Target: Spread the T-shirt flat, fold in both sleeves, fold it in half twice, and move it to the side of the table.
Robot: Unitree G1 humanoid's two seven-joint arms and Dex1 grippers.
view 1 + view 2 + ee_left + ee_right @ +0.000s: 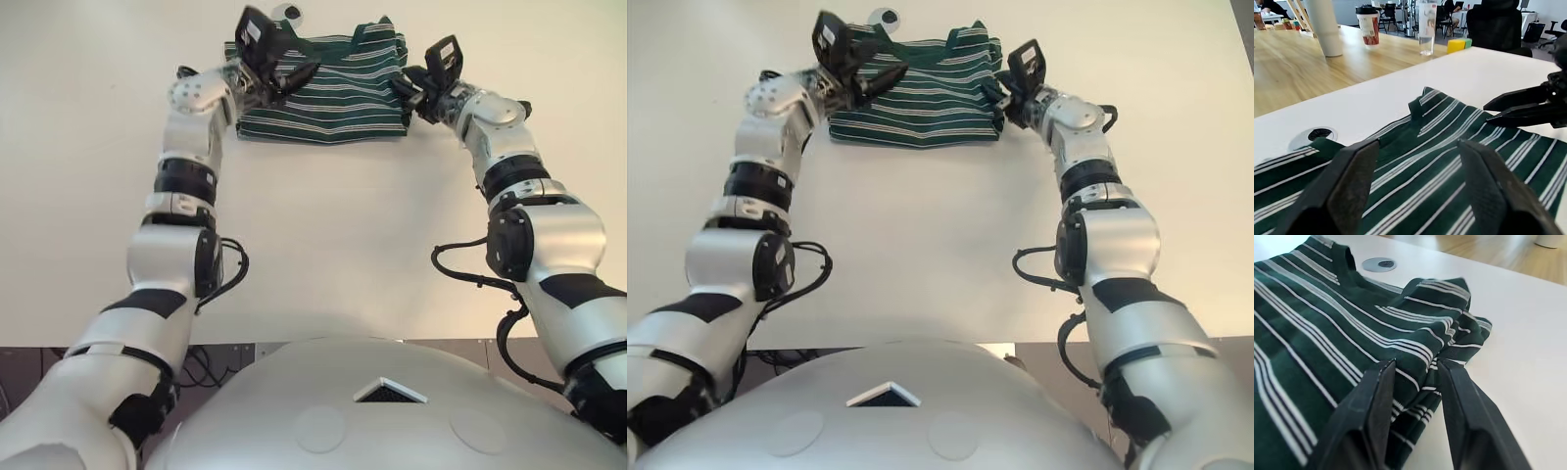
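The dark green T-shirt [323, 88] with white stripes lies folded into a rough rectangle at the far middle of the white table [333, 225]. My left gripper [284, 59] hovers over the shirt's left part, open, its fingers wide apart above the fabric [1449, 161] and holding nothing. My right gripper [419, 76] is at the shirt's right edge. In the right wrist view its fingers [1376, 396] stand close on either side of a bunched fold of the striped cloth [1440, 352], but not shut on it. The left wrist view also shows the right gripper [1488, 111] at that edge.
A round cable grommet [286, 12] sits in the table just beyond the shirt. Bare white table spreads to both sides and toward me. Behind it, a wooden table carries a paper cup [1367, 24], a glass [1427, 27] and a white cylinder [1325, 24].
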